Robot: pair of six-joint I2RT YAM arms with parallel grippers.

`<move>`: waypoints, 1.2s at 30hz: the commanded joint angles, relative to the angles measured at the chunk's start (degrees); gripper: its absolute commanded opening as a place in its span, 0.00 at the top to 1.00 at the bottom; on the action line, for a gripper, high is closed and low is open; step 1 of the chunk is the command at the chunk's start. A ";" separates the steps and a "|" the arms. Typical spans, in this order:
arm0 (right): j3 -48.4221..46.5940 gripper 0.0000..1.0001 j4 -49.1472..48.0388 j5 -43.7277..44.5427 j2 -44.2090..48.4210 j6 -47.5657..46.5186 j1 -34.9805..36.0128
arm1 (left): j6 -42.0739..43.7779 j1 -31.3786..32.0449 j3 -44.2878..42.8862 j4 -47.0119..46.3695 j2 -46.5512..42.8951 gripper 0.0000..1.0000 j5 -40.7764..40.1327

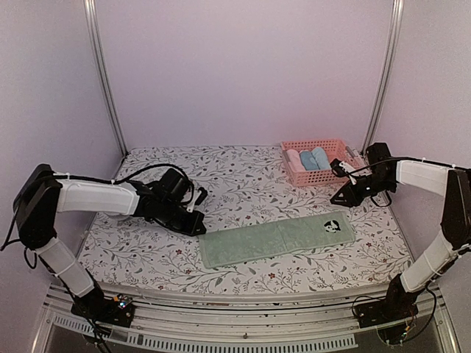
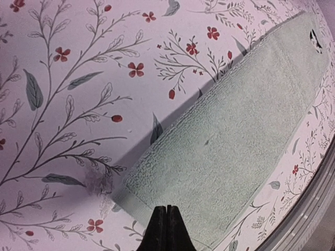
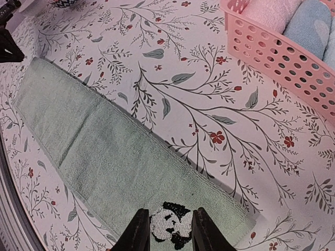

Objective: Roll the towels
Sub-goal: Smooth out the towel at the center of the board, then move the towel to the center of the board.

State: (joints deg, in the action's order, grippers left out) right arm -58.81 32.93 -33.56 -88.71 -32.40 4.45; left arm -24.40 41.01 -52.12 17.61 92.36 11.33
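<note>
A pale green towel [image 1: 276,237] lies flat as a long strip across the front of the table, with a panda patch [image 1: 333,225] at its right end. My left gripper [image 1: 199,220] is shut and empty, its tips just above the towel's left end [image 2: 230,136]; the left wrist view shows the closed tips [image 2: 166,212] over the short edge. My right gripper [image 1: 342,198] is open above the right end. In the right wrist view its fingers [image 3: 137,230] straddle the panda patch [image 3: 170,225] on the towel [image 3: 104,146].
A pink basket [image 1: 318,176] stands at the back right, holding rolled pink [image 1: 294,158] and blue [image 1: 315,157] towels; it also shows in the right wrist view [image 3: 277,49]. Metal frame posts [image 1: 107,73] rise at the back corners. The table's front rail [image 1: 243,309] runs close below the towel.
</note>
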 commanded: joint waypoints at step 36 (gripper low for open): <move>0.52 0.78 12.11 12.99 -3.99 -3.14 1.79 | 25.26 -0.50 -25.95 -3.61 -2.86 0.52 -10.98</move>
State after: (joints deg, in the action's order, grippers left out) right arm -61.39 40.49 -21.41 -89.82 -32.93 4.62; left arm -6.28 40.82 -74.46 17.74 89.86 4.71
